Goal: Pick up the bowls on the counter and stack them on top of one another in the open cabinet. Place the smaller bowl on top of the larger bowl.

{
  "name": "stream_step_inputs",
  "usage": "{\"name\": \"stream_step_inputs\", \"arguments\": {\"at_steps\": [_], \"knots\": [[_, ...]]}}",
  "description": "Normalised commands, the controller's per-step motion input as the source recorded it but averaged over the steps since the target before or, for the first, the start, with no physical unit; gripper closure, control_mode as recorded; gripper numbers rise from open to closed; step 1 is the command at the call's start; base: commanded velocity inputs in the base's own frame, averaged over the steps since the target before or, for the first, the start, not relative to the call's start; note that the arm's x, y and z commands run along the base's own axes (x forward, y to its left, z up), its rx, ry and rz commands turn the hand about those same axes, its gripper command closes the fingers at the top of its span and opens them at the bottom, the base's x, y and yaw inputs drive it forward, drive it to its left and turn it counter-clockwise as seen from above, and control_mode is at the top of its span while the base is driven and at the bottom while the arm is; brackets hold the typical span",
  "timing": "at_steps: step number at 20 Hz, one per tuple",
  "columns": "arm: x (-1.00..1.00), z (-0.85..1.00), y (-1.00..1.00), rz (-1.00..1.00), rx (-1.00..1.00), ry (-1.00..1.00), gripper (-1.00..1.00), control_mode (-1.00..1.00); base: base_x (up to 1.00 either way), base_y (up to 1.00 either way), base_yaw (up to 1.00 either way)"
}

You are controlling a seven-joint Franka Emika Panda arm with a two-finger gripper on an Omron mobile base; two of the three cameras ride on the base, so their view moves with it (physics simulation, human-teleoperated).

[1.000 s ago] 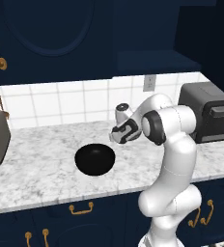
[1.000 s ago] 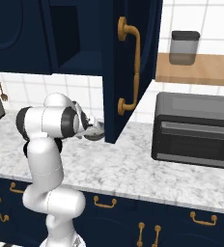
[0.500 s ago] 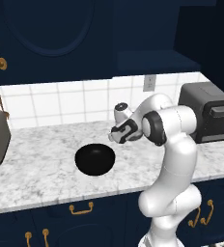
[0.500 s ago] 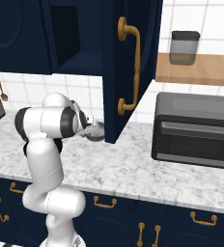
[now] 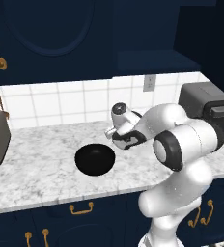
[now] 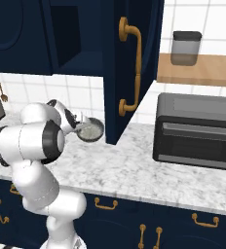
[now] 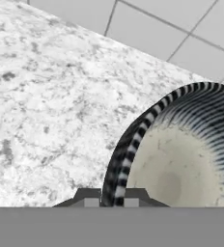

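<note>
Gripping smaller bowl (image 7: 181,159) by rim, tool (image 7: 111,195) closed on it, raised off desk (image 5: 46,169); larger bowl (image 5: 95,159) left beside tool for base of stack.

No readable text, label or number appears anywhere (appliances and cabinets included).

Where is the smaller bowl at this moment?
The smaller bowl is held in the gripper, above the counter, beside the open cabinet door, right of the larger bowl.

You see a glossy black larger bowl (image 5: 95,159) on the white-and-grey marbled counter (image 5: 36,169). The smaller bowl (image 7: 181,154) shows a dark-and-pale striped rim and a speckled pale inside.
</note>
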Motion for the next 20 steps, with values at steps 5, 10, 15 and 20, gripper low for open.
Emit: {"name": "stream_step_inputs", "arguments": {"at_steps": [5, 10, 15, 20], "knots": [[-0.98, 0.94, 0.77, 0.06, -0.12, -0.24, 1.00, -1.00, 0.00, 0.00, 0.00], [-0.75, 1.00, 0.85, 0.13, -0.10, -0.02, 1.00, -1.00, 0.00, 0.00, 0.00], [-0.28, 0.66, 0.75, 0.15, -0.05, 0.33, 1.00, -1.00, 0.00, 0.00, 0.00], [0.00, -0.10, 0.72, 0.17, -0.14, 0.41, 1.00, -1.00, 0.00, 0.00, 0.00]]}}
